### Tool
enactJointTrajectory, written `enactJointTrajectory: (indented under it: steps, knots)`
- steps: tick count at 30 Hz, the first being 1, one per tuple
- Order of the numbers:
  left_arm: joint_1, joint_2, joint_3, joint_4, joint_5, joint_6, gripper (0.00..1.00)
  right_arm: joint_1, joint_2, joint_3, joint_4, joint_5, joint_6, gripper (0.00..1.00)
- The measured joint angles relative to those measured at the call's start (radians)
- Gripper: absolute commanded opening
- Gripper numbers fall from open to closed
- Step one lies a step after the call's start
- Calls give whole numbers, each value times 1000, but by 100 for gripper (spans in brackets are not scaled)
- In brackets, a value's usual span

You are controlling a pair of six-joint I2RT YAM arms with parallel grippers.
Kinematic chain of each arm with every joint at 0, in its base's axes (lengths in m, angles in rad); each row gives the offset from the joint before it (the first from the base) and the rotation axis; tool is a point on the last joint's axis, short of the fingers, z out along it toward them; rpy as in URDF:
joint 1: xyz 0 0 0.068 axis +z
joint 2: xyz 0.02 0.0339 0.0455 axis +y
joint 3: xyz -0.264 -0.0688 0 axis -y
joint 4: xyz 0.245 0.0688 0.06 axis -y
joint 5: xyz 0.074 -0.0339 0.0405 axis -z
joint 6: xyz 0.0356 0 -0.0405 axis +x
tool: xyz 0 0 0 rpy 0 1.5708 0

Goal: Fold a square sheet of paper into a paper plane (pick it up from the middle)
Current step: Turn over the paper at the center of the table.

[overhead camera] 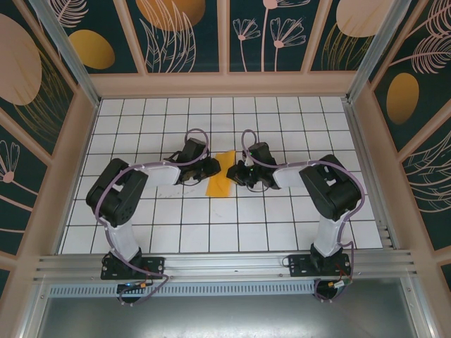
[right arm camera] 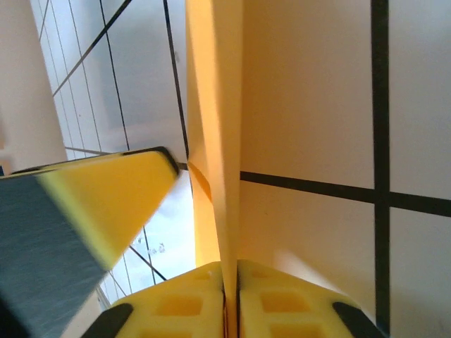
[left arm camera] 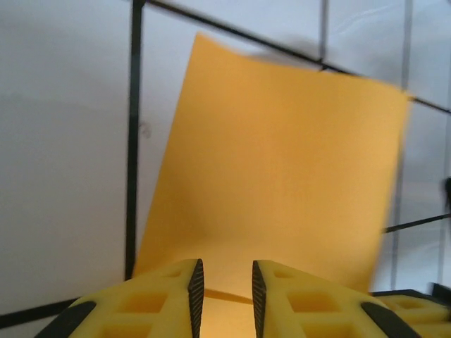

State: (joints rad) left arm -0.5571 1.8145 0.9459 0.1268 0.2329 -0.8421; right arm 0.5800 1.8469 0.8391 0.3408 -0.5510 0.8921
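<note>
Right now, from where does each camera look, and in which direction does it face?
Top external: above and behind the arms, facing down onto the white gridded table; both arms show, left tool and right tool meeting at the thin orange-yellow square sheet of paper.
Left wrist: on the left arm, facing along its slightly parted yellow fingers at the sheet.
Right wrist: on the right arm, facing along its fingers, shut on the sheet's edge.
Shared: all three see the sheet and the grid.
</note>
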Motion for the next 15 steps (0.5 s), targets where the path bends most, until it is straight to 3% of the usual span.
enactJointTrajectory:
  steps: [4,8,15]
  knots:
    - [0,-135,-31,5,-39,-5,35,0,-24,3,-20,4,-32,8]
    - [0,-298,-95,33,-119,-19,38,2,-99,63,-174,65,-120,6]
    - [0,-505,-261,57,-294,-67,49,28,-250,300,-563,377,-307,7]
